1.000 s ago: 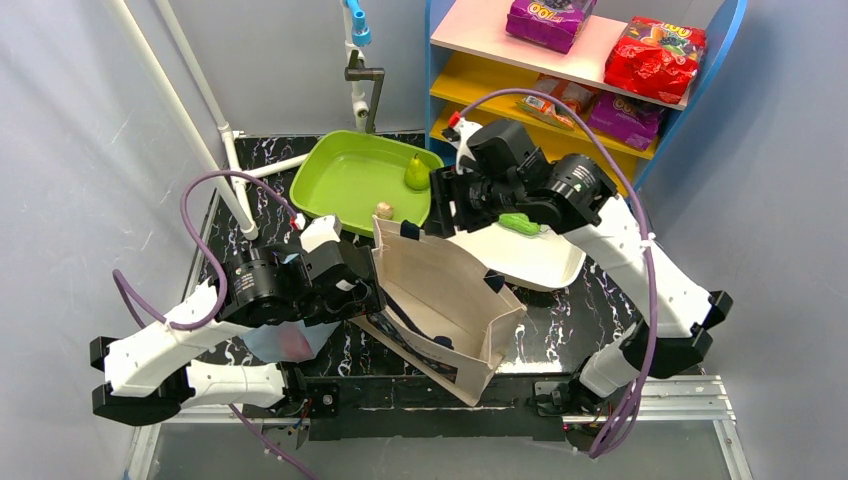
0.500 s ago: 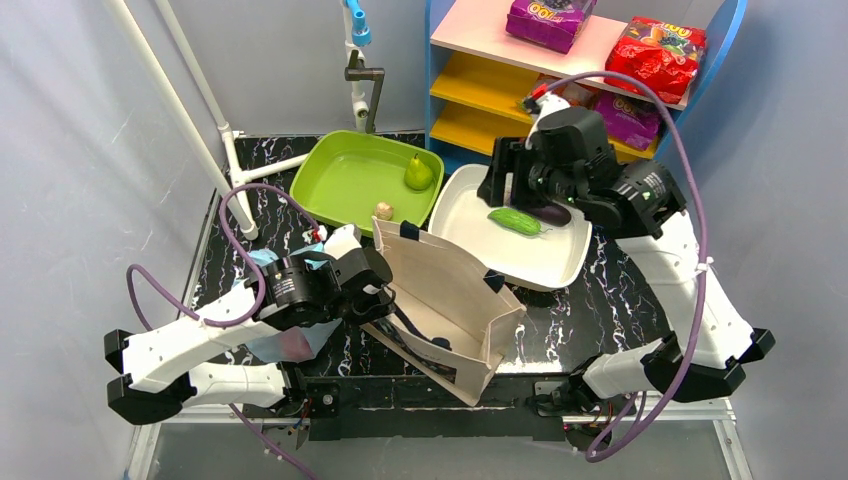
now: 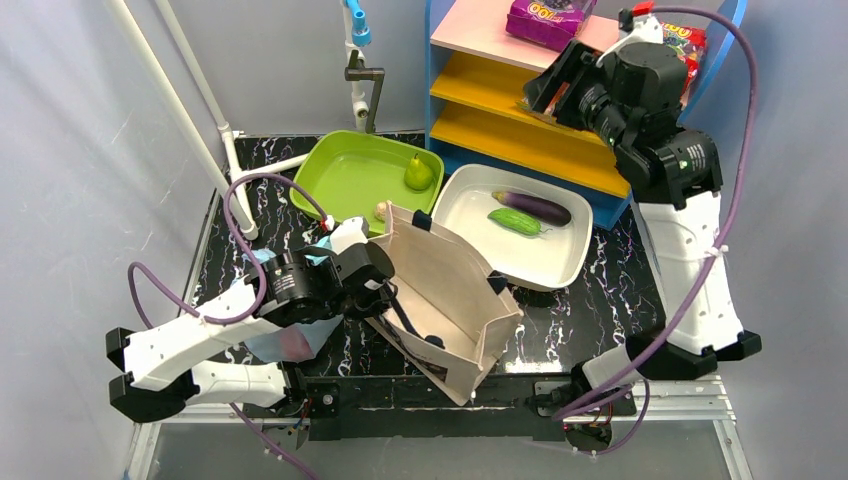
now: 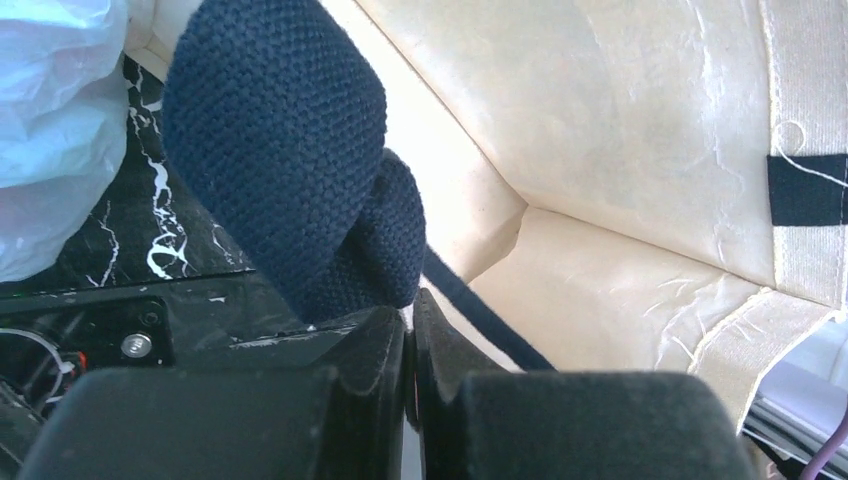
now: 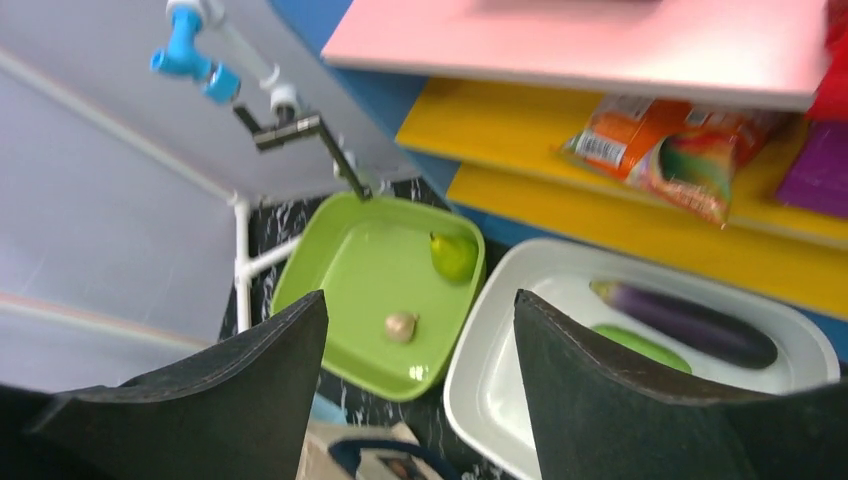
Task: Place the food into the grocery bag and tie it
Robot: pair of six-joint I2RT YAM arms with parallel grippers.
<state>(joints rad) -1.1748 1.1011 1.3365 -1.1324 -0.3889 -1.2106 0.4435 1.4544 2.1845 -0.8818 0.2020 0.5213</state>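
Black marbled surface (image 3: 600, 290) all round: the left pincer (image 4: 410, 335) is clenched on the navy handle (image 4: 280, 170) of the beige tote (image 3: 440, 290), which stands open. Just left of the tote lies the light-blue plastic bag (image 3: 283, 342), crumpled and mostly hidden under the left arm, its long axis unreadable. Well behind the tote, the right pincer (image 5: 418, 310) hangs released and empty by the shelf (image 3: 500, 110).

Canvas tote (image 3: 445, 285): standing open, near edge of table (image 3: 615, 300).
Green tray (image 3: 345, 180): far edge, holds pear (image 3: 417, 174).
White tray (image 3: 545, 262): beside it, holds eggplant (image 3: 532, 206), cucumber (image 3: 514, 221).
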